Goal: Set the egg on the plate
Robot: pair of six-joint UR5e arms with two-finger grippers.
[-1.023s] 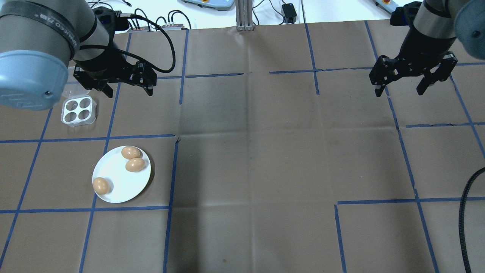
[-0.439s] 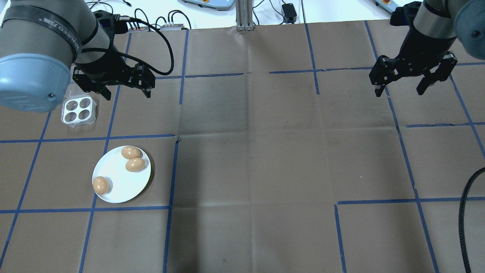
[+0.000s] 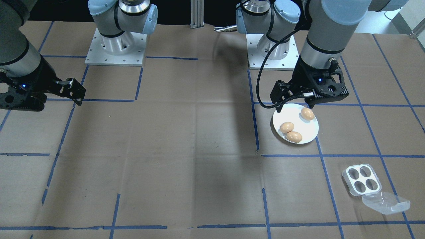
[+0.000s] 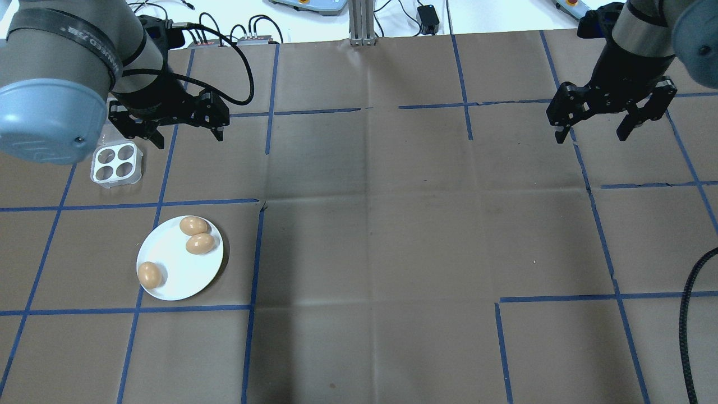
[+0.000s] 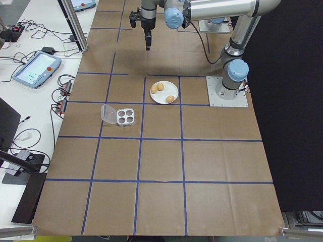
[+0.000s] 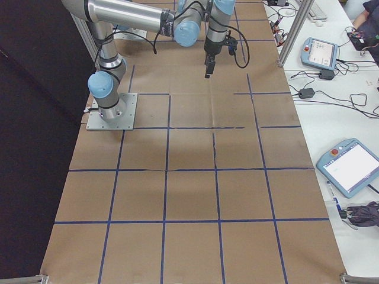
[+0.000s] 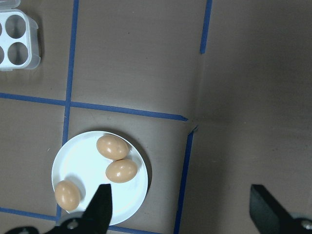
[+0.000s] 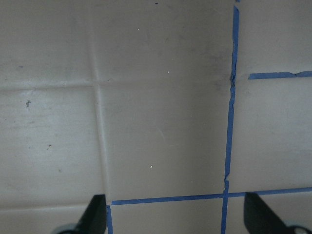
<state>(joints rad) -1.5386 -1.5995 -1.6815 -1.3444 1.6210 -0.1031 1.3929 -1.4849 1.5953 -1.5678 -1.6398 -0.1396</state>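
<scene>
- The left gripper (image 4: 180, 128) has its fingers spread wide with nothing between them; the left wrist view shows both black fingertips (image 7: 101, 204) far apart at the bottom edge.
- Over the last second this gripper has hardly moved in the overhead picture and hangs clear of the plate (image 4: 179, 275).
- That stillness with empty fingers suggests no placing is under way.
- Three eggs lie on the plate: two touching at about one o'clock on it, egg (image 4: 194, 225) and egg (image 4: 200, 243), and a third egg (image 4: 149, 275) near the rim at about eight o'clock.
- None of the eggs has shifted across the overhead pictures.
- The tray (image 4: 115, 164) sits at about eleven o'clock from the plate, well apart, and all four cups look empty, so no egg seems left to move.
- The right gripper (image 4: 594, 132) has its fingers spread too, holds nothing, and has not moved.
- The front-facing view shows the tray's clear lid (image 3: 385, 201) swung open beside it; overhead, the left arm hides most of that lid.
- The front-facing view makes the left gripper appear to overlap the plate's far rim, while the overhead view places it well away, so it hangs high above.
- The right wrist view shows only brown paper (image 8: 156, 97) and blue tape (image 8: 230, 122).
</scene>
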